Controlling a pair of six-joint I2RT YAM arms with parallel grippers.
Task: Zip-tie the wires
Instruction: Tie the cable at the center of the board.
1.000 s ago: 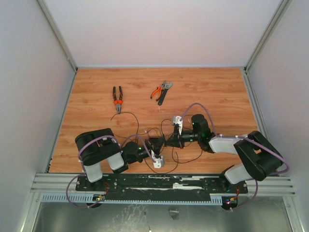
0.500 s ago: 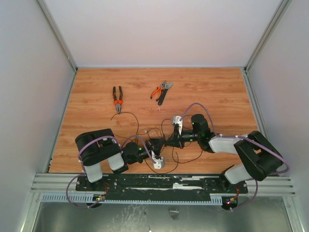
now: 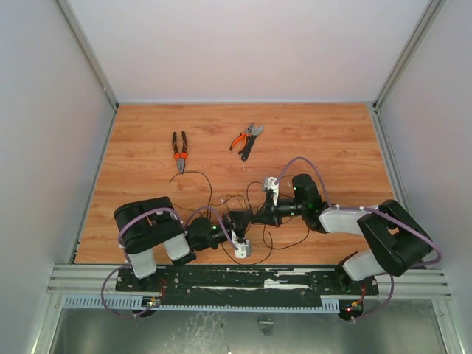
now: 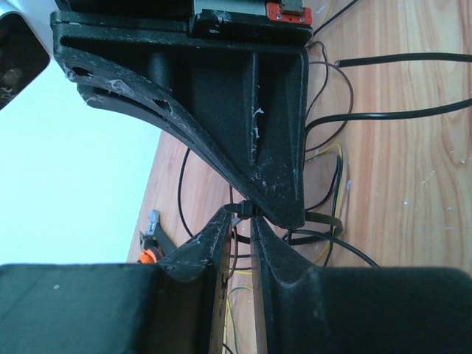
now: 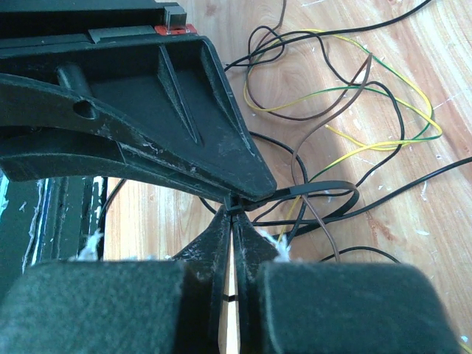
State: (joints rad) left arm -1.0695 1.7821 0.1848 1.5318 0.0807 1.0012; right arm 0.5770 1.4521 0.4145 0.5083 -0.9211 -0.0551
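Honestly, nothing much has moved in the last second: both arms sit in the same pose as a moment ago, nose to nose over the wires [image 5: 332, 107], which lie in a loose tangle by the middle of the worktop's [image 3: 332, 140] near edge, with one stray loop trailing off toward the pliers [image 3: 179, 151] near the far left. The right gripper [image 5: 232, 214] has its fingers pressed flat together, with what looks like the thin tail of the zip tie [image 5: 324, 188] running down between them. The left gripper [image 4: 240, 220] shows only a narrow slit between its fingers, and its tips look pinched on the strap's little lock head, right where the two grippers meet. From there the strap swings out in a wide, floppy loop with a few strands passing through it, brown and yellow ones as far as I can tell. So my read is that the tie is threaded but nowhere near cinched, and the standstill means the tightening hasn't really got going yet. I'd guess the next bit is pulling that tail through while the head stays put, and strands slipping out of the loop seems like the obvious risk.
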